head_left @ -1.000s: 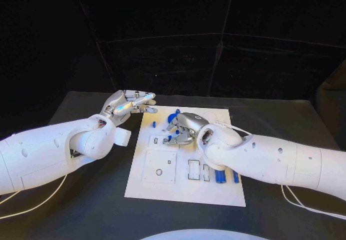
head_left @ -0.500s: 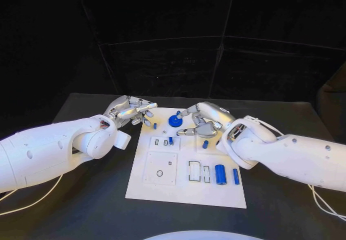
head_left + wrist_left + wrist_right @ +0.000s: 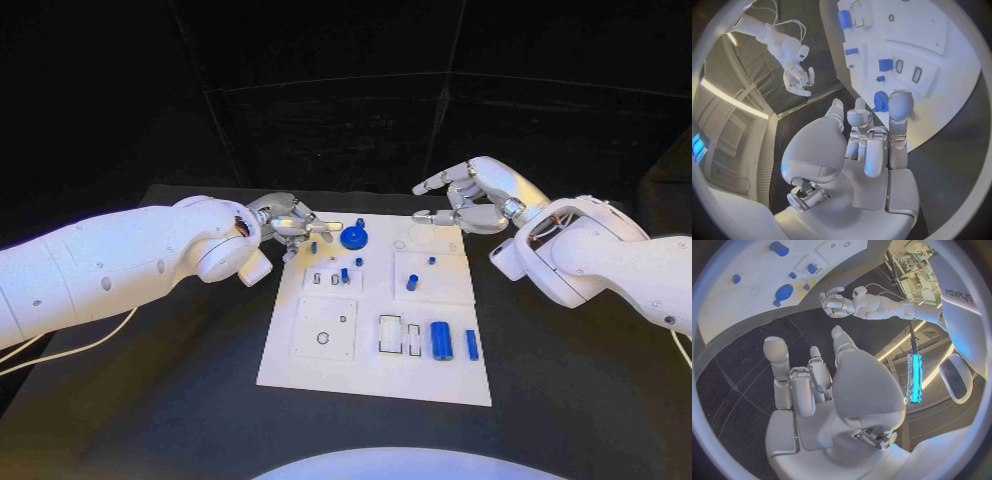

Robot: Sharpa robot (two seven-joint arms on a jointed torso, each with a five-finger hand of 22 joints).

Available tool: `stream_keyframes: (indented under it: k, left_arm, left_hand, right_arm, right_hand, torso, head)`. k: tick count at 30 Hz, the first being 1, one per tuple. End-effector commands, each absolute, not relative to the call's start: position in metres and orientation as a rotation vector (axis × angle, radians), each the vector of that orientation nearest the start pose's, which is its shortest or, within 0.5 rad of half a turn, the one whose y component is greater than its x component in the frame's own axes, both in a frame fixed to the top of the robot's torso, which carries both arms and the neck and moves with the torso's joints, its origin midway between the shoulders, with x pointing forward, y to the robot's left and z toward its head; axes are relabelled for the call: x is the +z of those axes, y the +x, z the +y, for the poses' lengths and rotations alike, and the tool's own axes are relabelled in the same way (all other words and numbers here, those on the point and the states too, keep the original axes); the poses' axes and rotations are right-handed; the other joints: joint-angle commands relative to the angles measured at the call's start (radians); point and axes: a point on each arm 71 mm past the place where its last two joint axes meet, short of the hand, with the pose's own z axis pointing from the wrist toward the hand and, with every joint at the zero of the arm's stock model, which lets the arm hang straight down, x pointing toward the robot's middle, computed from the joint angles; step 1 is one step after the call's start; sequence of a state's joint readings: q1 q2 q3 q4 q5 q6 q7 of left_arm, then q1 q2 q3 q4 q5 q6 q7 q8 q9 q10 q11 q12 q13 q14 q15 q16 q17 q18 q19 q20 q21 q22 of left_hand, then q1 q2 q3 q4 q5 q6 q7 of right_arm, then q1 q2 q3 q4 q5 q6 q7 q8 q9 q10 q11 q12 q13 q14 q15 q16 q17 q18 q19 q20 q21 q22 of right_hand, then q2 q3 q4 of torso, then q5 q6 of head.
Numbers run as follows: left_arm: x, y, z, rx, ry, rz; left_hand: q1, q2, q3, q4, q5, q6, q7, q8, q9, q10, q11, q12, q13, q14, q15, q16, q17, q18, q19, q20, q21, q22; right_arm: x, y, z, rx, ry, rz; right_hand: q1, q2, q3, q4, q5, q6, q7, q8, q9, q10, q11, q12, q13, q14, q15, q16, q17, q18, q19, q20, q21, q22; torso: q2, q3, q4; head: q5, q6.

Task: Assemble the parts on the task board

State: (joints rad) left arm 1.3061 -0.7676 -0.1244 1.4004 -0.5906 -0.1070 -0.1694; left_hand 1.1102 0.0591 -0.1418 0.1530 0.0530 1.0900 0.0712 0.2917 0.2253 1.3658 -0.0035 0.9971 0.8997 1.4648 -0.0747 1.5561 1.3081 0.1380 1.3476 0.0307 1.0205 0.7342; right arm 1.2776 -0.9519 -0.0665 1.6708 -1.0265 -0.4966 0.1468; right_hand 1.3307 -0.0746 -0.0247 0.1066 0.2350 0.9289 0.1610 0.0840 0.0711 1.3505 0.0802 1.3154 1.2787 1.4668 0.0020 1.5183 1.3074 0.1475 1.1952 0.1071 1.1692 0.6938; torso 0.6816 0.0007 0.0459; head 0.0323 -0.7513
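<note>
While the left hand (image 3: 287,222) hovers at the task board's (image 3: 378,375) 10 o'clock corner, fingers loosely curled and empty, the right hand (image 3: 476,195) hangs spread at 1 o'clock. Glossy blue parts (image 3: 441,342) lie on the matte board.

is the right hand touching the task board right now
Apart. In the head view the right hand is raised beyond the far right corner of the task board with its thumb above the board's far edge; the right wrist view shows its fingers holding nothing.
</note>
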Motion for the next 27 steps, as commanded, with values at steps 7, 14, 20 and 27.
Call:
stream_keyframes:
  k: [7, 14, 20, 27]
  left_arm:
    - [-0.199, 0.513, 0.186, -0.550, -0.342, 2.273]
    - [-0.199, 0.520, 0.168, -0.497, -0.274, 2.299]
    - [-0.202, 0.524, 0.159, -0.467, -0.237, 2.316]
    - [-0.206, 0.529, 0.149, -0.435, -0.196, 2.330]
  left_hand:
    - [0.016, -0.005, -0.095, 0.108, -0.001, -0.062, -0.021, 0.210, 0.154, 0.000, -0.023, 0.218, 0.217, 0.106, -0.006, 0.015, 0.263, -0.021, -0.004, -0.003, 0.159, 0.194]
    - [-0.003, -0.030, -0.133, 0.137, -0.007, -0.106, -0.026, 0.262, 0.203, 0.000, -0.021, 0.235, 0.234, 0.106, -0.012, 0.015, 0.263, -0.028, -0.002, -0.007, 0.191, 0.238]
    - [0.005, -0.025, -0.136, 0.135, -0.006, -0.118, -0.027, 0.285, 0.224, 0.002, -0.024, 0.242, 0.241, 0.106, -0.013, 0.015, 0.263, -0.030, -0.001, -0.009, 0.201, 0.253]
    - [0.019, -0.023, -0.137, 0.131, -0.006, -0.133, -0.028, 0.304, 0.242, 0.000, -0.024, 0.242, 0.240, 0.106, -0.013, 0.015, 0.263, -0.030, -0.005, -0.009, 0.205, 0.257]
  right_arm:
    - [-0.129, 0.468, -0.224, 1.001, 0.172, 1.481]
    - [-0.129, 0.471, -0.227, 0.971, 0.182, 1.489]
    - [-0.130, 0.474, -0.228, 0.949, 0.184, 1.491]
    - [-0.131, 0.476, -0.227, 0.938, 0.185, 1.499]
  right_hand:
    - [-0.019, -0.001, -0.035, 0.012, 0.037, 0.018, -0.003, 0.008, 0.001, -0.003, -0.008, -0.007, -0.010, 0.072, -0.007, -0.012, 0.121, 0.005, -0.006, -0.006, -0.013, -0.016]
    - [-0.022, 0.001, -0.046, 0.016, 0.046, 0.022, -0.005, 0.011, 0.001, -0.003, -0.010, -0.007, -0.011, 0.071, -0.008, -0.015, 0.116, 0.006, -0.008, -0.007, -0.018, -0.024]
    - [-0.023, 0.005, -0.060, 0.023, 0.074, 0.020, -0.005, 0.011, 0.000, -0.004, -0.011, -0.010, -0.015, 0.070, -0.009, -0.018, 0.112, 0.007, -0.010, -0.009, -0.024, -0.033]
    - [-0.021, 0.007, -0.068, 0.026, 0.087, 0.020, -0.006, 0.011, -0.001, -0.004, -0.011, -0.010, -0.016, 0.069, -0.010, -0.021, 0.108, 0.008, -0.011, -0.010, -0.029, -0.040]
  torso:
    - [-0.015, 0.0127, -0.0072]
    - [-0.013, 0.0128, -0.0042]
    - [-0.012, 0.0100, -0.0063]
    - [-0.010, 0.0081, -0.0039]
  head:
    - [0.011, -0.009]
    - [0.005, -0.010]
    - [0.013, -0.013]
    - [0.007, -0.013]
